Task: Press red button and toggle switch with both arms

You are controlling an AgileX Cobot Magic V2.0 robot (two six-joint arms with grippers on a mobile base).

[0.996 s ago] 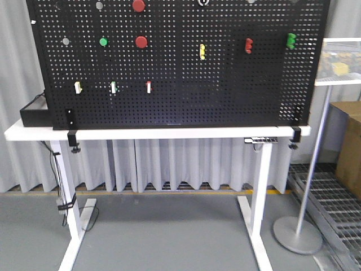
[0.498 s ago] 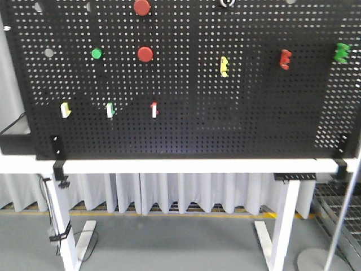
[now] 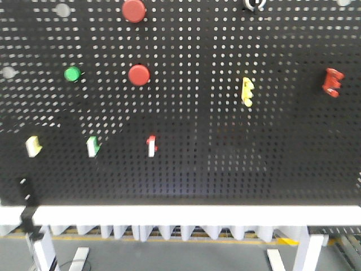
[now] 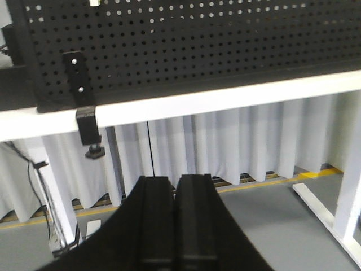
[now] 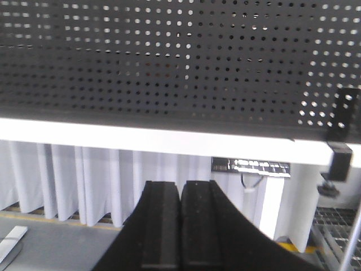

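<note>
- The left gripper [image 4: 174, 182] has its two black fingers pressed together with nothing between them. It sits low, pointing at the curtain under the white table [image 4: 225, 96].
- The right gripper [image 5: 180, 184] is the same: fingers closed against each other and empty, aimed below the bottom edge of the pegboard [image 5: 169, 56].
- Over the last second the front view has drawn in sharply. Earlier the whole table showed, legs and floor included; now the pegboard [image 3: 197, 169] fills almost the whole picture.
- I read that as the base closing on the panel. This is approach, not pressing, and neither arm appears in the front view.
- The lower red button [image 3: 139, 74] sits left of centre, with the small green button [image 3: 72, 73] to its left.
- The upper red button [image 3: 134, 10] is directly above the lower one, nearly cut off by the top edge.
- Below them runs a row of three toggles: the red toggle switch [image 3: 151, 145] under the buttons, then the green toggle switch [image 3: 93, 145] and the yellow toggle switch [image 3: 34, 145] further left.
- Which red button and which toggle are meant cannot be told from here.
- Containers — none show in any current view, so there are no contents to report.
</note>
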